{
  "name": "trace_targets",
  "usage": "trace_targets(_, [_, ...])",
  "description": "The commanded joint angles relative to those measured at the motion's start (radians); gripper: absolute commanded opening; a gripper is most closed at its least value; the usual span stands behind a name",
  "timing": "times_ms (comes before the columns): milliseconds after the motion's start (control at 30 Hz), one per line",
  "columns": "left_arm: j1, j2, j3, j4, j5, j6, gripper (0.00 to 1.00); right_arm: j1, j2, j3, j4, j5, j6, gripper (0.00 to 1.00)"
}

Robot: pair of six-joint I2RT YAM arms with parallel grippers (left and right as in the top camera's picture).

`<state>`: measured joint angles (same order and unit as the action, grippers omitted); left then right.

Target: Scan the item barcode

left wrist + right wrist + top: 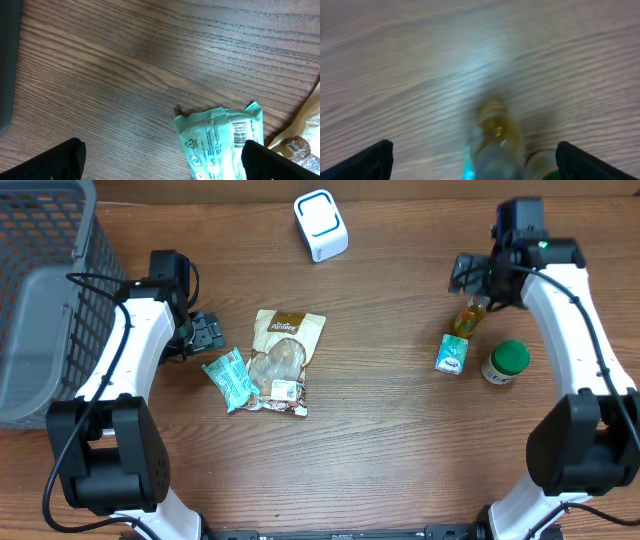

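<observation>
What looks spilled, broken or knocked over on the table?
Nothing stands out. The yellow bottle, small carton and green-lidded jar look upright, and the teal packet and brown snack bag lie flat. No spill shows.

A wood-grain worktop [400, 430] carries everything. A grey mesh basket [30, 220] stands at its far left edge. A white barcode scanner [320, 225] sits far centre. At the middle lies a brown snack pouch [283, 360], with a teal wrapped packet [230, 378] touching its left side. To the right, close together, stand a yellow-filled bottle [468, 318], a small carton [452, 354] and a green-lidded jar [506, 362].
</observation>
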<state>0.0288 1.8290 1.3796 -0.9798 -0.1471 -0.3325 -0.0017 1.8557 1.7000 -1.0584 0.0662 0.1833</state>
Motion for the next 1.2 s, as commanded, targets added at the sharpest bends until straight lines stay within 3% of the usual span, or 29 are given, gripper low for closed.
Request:
trace_targets(0, [0.003,-0.028,-0.003,-0.002,-0.006,0.015,1.00,0.034,-0.062,0.085,-0.060,-0.187,0.000,1.00])
trace_targets(167, [0.003,-0.028,-0.003,-0.002,-0.006,0.015,1.00,0.093,-0.066,0.084,-0.175,-0.385,0.000,1.00])
trace_targets(467, [0.003,-0.028,-0.003,-0.002,-0.006,0.015,0.99,0.182,-0.066,0.084,-0.211,-0.394,0.000,1.00])
trace_targets(1167, [0.003,-0.028,-0.003,-0.002,-0.006,0.015,0.99,0.184,-0.066,0.084,-0.188,-0.393,0.000,1.00])
